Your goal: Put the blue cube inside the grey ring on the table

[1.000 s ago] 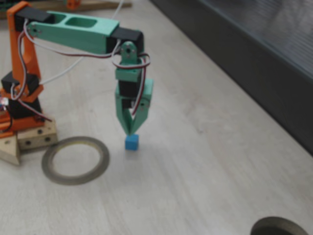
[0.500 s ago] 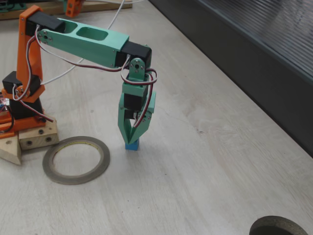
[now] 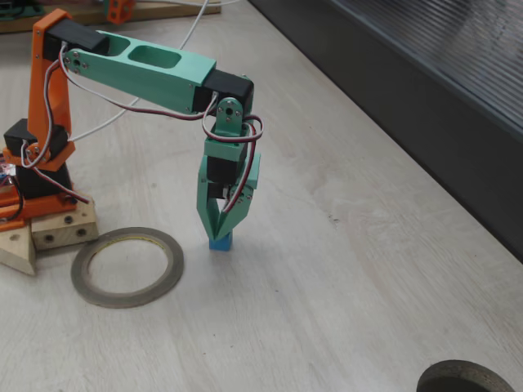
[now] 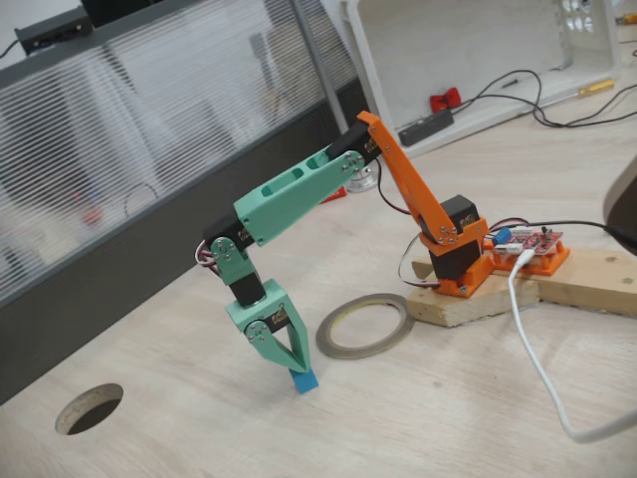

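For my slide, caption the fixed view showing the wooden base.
Green fingers hover just above the blue cube on the table, beside the grey ring.

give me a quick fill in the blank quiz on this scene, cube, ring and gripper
1. The gripper points down with its green fingertips closed just above the ____ cube.
2. The cube rests on the table, ____ the grey ring, not within its opening.
3. In both fixed views the ring lies between the cube and the arm's ____ base.
4. The ring's opening holds ____ cubes.

Missing words: blue; outside; orange; no
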